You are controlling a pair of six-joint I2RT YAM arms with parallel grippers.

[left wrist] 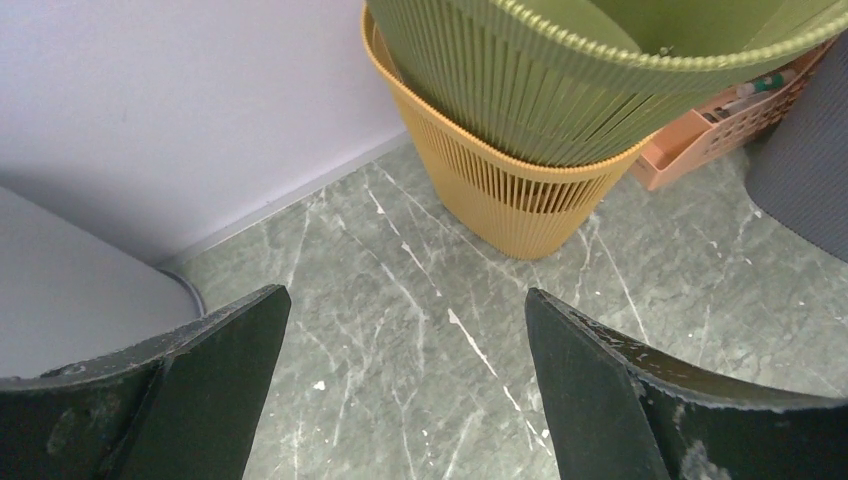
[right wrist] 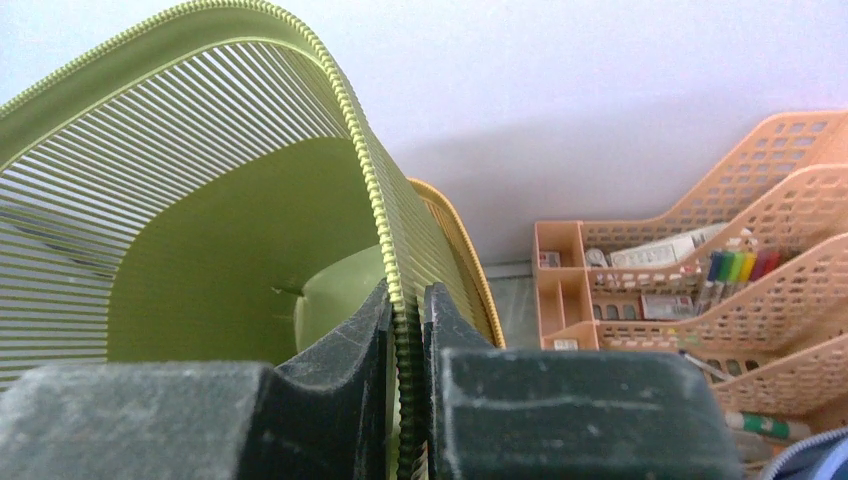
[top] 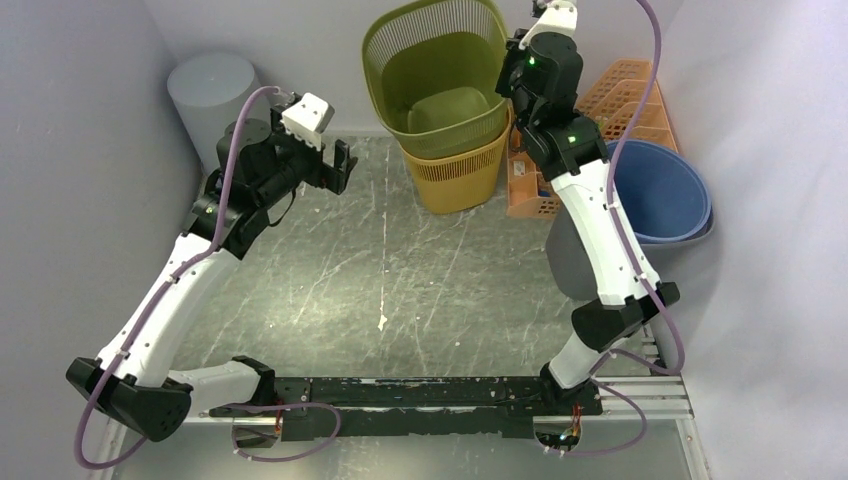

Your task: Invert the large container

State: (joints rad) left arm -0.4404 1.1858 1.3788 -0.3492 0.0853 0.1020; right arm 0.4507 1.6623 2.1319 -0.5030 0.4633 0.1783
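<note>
The large green ribbed basket (top: 440, 70) stands upright at the back of the table, nested inside a yellow basket (top: 460, 175). My right gripper (top: 512, 48) is shut on the green basket's right rim; in the right wrist view the rim (right wrist: 375, 190) runs between the closed fingers of the gripper (right wrist: 405, 300). My left gripper (top: 335, 165) is open and empty, hovering over the table left of the baskets. In the left wrist view its gripper (left wrist: 405, 300) faces the green basket (left wrist: 560, 70) and yellow basket (left wrist: 520, 190) from a distance.
An orange desk organiser (top: 625, 100) with pens stands right of the baskets, also in the right wrist view (right wrist: 690, 280). A blue bin (top: 660, 190) sits in a dark grey one (top: 570, 255) at the right. A grey cylinder (top: 212, 90) stands back left.
</note>
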